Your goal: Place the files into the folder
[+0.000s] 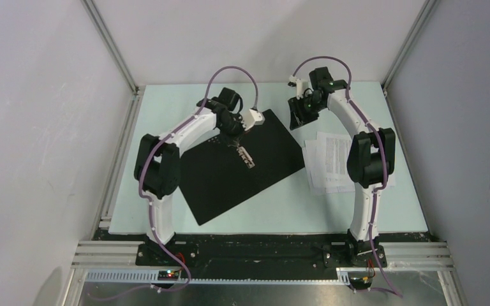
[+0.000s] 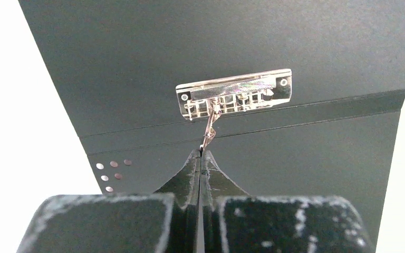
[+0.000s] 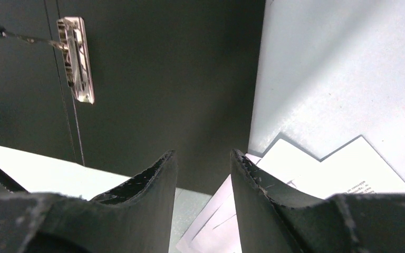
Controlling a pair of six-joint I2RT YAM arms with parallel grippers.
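Observation:
The folder (image 1: 255,175) lies open on the table, black inside facing up, with a shiny metal clip (image 1: 247,158) near its spine. My left gripper (image 1: 237,146) is over the spine; in the left wrist view it (image 2: 201,153) is shut on the thin wire lever (image 2: 210,132) that sticks out of the clip (image 2: 234,94). The files (image 1: 329,162) lie fanned out on the table just right of the folder. My right gripper (image 1: 298,115) is open and empty above the folder's far right corner; its view shows the folder (image 3: 163,79), the clip (image 3: 76,58) and the files (image 3: 316,163).
The pale green table (image 1: 166,121) is bounded by white walls with metal frame posts at the back corners. The right arm's elbow (image 1: 370,156) hangs over the right part of the files. A black base rail (image 1: 249,252) runs along the near edge.

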